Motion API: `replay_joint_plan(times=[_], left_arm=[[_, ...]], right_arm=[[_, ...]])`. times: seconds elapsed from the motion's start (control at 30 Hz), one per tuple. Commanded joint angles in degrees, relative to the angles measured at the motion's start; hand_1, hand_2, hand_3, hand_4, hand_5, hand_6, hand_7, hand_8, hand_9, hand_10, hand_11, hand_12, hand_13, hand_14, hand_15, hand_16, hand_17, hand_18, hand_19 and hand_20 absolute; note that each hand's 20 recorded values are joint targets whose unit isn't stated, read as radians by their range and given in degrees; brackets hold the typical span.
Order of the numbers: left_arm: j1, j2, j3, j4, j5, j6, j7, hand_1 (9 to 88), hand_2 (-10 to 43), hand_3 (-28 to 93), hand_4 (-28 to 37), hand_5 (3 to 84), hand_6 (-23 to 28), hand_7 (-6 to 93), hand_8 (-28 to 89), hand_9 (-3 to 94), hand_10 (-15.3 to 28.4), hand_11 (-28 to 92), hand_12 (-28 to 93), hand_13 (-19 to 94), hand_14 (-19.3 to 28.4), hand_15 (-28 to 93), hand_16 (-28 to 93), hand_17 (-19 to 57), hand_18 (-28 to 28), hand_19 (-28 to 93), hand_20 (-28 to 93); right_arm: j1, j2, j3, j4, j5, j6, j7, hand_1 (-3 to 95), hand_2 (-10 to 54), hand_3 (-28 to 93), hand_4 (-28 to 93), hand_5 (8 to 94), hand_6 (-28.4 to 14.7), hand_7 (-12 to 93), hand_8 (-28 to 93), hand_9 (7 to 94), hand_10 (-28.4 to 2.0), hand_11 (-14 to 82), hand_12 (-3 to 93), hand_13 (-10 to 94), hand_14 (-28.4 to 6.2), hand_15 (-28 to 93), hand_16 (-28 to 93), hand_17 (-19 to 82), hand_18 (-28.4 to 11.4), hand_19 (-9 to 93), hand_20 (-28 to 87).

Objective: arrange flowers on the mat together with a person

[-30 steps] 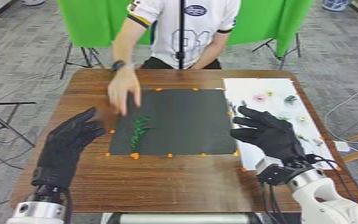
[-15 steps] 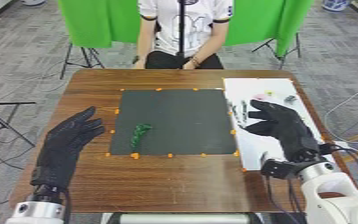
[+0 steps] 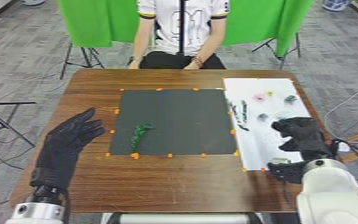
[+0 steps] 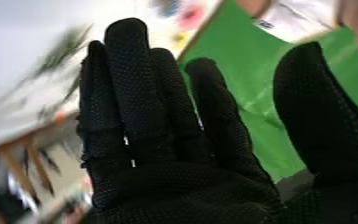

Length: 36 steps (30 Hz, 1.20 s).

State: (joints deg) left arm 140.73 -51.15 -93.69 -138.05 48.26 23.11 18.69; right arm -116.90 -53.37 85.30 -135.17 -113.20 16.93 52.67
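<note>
Right hand point(image 3: 305, 136): fingers straight, thumb apart, nothing held. Pink flower point(image 3: 260, 97), beyond fingertips: if picked next, to be pinched lightly, lifted clear, kept uncrushed.

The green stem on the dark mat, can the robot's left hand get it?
Probably yes: the left hand hovers open beside the dark mat, with nothing blocking its way to the green stem.
</note>
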Motion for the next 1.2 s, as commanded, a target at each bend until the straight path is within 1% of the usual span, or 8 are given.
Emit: replay_joint_plan(times=[0.03, 0.23, 0.43, 0.47, 0.7, 0.87, 1.0, 1.2], left_arm=[[0.9, -0.53, -0.36, -0.08, 0.10, 0.32, -0.36, 21.2, 5.5, 79, -28.3, 40.6, 9.9, 15.2, -10, 37.4, 20.8, 28, 10, 25, 27.1, 54, -10, -9.2, 21.7, 49, 11], [0.8, -0.80, -0.48, -0.11, 0.31, 0.10, -0.64, 21.2, 5.5, 79, -28.3, 40.8, 10.0, 15.2, -10, 37.4, 20.6, 28, 10, 25, 27.1, 54, -10, -9.2, 21.7, 49, 11], [1.0, -0.38, -0.23, -0.20, 0.06, 0.61, 0.00, 21.2, 5.5, 79, -28.3, 40.8, 10.0, 15.3, -10, 37.3, 20.6, 28, 10, 25, 27.0, 54, -10, -9.2, 21.7, 49, 11], [1.0, -0.48, -0.25, -0.26, 0.10, 0.49, -0.36, 21.2, 5.5, 79, -28.3, 40.8, 10.0, 15.3, -10, 37.3, 20.7, 28, 10, 25, 27.1, 54, -10, -9.2, 21.7, 49, 11], [0.9, -0.60, -0.31, -0.26, 0.11, 0.56, -0.40, 21.3, 5.5, 79, -28.3, 40.8, 10.0, 15.3, -10, 37.4, 20.6, 28, 10, 25, 27.1, 54, -10, -9.2, 21.7, 49, 11], [0.9, -0.59, -0.17, -0.22, 0.12, 0.48, -0.31, 21.2, 5.5, 79, -28.3, 40.8, 10.0, 15.3, -10, 37.4, 20.6, 28, 10, 25, 27.1, 54, -10, -9.2, 21.7, 49, 11], [1.2, -0.20, -0.11, -0.28, -0.21, 0.97, 0.43, 21.2, 5.5, 79, -28.3, 40.8, 10.0, 15.3, -10, 37.3, 20.6, 28, 10, 25, 27.1, 54, -10, -9.2, 21.7, 49, 11], [0.6, -0.63, -0.10, -0.14, 0.26, 0.45, -0.46, 21.2, 5.5, 79, -28.3, 40.9, 10.1, 15.2, -10, 37.4, 20.6, 28, 10, 25, 27.1, 54, -10, -9.2, 21.7, 49, 11]], right_arm=[[1.1, 2.5, -1.8, 3.1, -24.4, -3.6, 9.5, 35.7, -1.9, 70, -21, 54.2, -7.5, 12, -11, 56.3, -21.8, 18.4, 12.8, 60, -19.7, 57, 6, 29, -28.3, 86, -11], [1.9, 3.3, -2.3, 5.8, -29.3, -6.7, 12.5, 37.4, -3.4, 69, -21, 54.5, -7.8, 12, -11, 55.8, -22.0, 18.0, 12.7, 61, -19.4, 57, 6, 30, -28.4, 88, -14], [4.1, 2.9, -2.5, 9.0, -27.5, -14.2, 13.6, 38.3, -4.4, 69, -21, 54.0, -7.9, 11, -10, 54.5, -22.1, 17.1, 12.8, 61, -19.5, 57, 6, 31, -28.4, 89, -17], [4.2, 2.9, -2.3, 9.2, -26.7, -15.4, 13.9, 38.4, -4.5, 69, -21, 53.9, -7.9, 11, -10, 54.3, -22.2, 16.9, 12.8, 60, -19.5, 57, 6, 31, -28.4, 89, -17], [5.1, 2.8, -2.0, 12.1, -25.9, -17.2, 13.9, 39.3, -5.0, 69, -21, 53.8, -8.0, 11, -10, 53.2, -22.3, 16.1, 12.8, 60, -19.4, 57, 6, 31, -28.4, 90, -19], [6.6, 2.5, -1.8, 14.2, -23.1, -21.2, 14.0, 40.0, -5.3, 69, -21, 54.3, -8.0, 10, -10, 53.2, -22.2, 16.0, 12.8, 60, -19.1, 57, 6, 32, -28.3, 90, -20], [7.4, 2.5, -2.1, 14.9, -21.7, -23.0, 13.4, 40.5, -5.4, 69, -21, 54.6, -7.9, 10, -10, 53.9, -22.0, 16.2, 12.9, 61, -18.3, 58, 6, 32, -27.9, 91, -20], [9.4, 2.6, -3.5, 17.1, -21.3, -24.2, 13.3, 42.0, -5.7, 68, -21, 55.8, -7.7, 10, -10, 56.2, -21.7, 18.6, 13.8, 62, -17.5, 62, 8, 33, -26.8, 92, -21]])
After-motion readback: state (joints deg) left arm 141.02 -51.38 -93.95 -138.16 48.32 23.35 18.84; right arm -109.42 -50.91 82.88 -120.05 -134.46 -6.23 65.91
